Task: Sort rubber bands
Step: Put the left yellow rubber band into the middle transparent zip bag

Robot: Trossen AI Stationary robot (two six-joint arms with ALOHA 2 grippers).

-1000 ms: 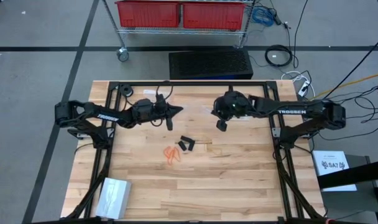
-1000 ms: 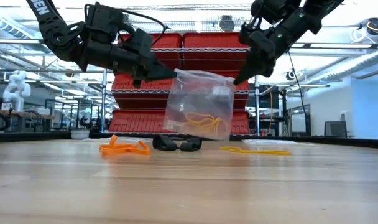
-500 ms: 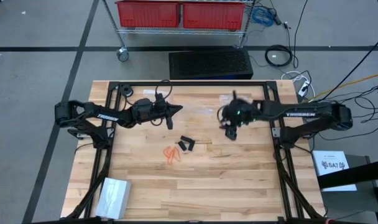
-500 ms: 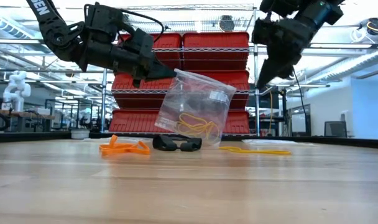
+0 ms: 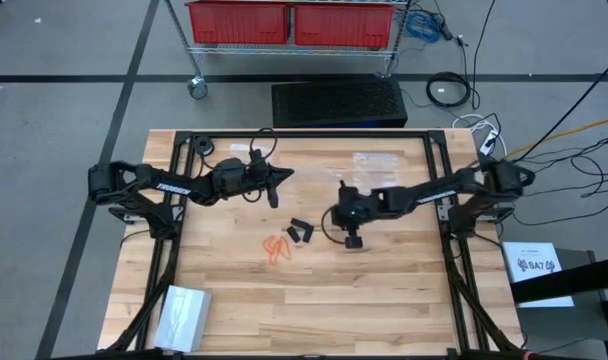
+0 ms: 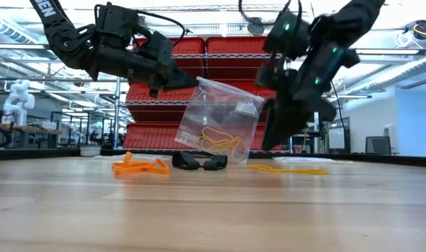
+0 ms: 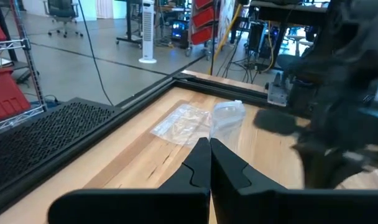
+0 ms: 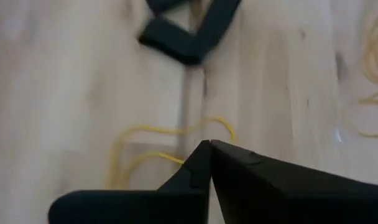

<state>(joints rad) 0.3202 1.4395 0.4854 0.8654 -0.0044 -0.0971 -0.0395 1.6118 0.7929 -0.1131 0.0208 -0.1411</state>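
My left gripper (image 6: pixel 194 83) is shut on a clear plastic bag (image 6: pixel 221 120) with pale yellow rubber bands (image 6: pixel 223 142) inside, held above the table's far middle. Orange bands (image 5: pixel 275 247) and black bands (image 5: pixel 301 232) lie on the table's middle; in the low view they show as orange bands (image 6: pixel 139 166) and black bands (image 6: pixel 199 162). Loose yellow bands (image 8: pixel 158 146) lie on the wood under my right gripper (image 8: pixel 209 146). That gripper (image 5: pixel 351 240) is shut and hangs just right of the black bands, tips (image 6: pixel 269 143) above the table. My left gripper pinches the clear bag by its top corner (image 6: pixel 201 82) between both fingers, coming level from the table's left. The bag hangs tilted below the fingertips, lifted clear of the table, and its upper part (image 7: pixel 229 114) shows just past the fingers.
A second clear bag (image 5: pixel 379 160) lies flat near the far edge, also seen as a clear bag (image 7: pixel 179 122) in the left wrist view. A white packet (image 5: pixel 181 317) sits at the near left corner. A black frame (image 5: pixel 314 135) borders the table. Red bins (image 6: pixel 220 49) stand behind.
My right gripper has swung from beside the bag's upper right corner toward the table's left and near edge and down, ending low beside the black bands. The bag has tilted, its free upper corner dropping, while the left gripper kept still.
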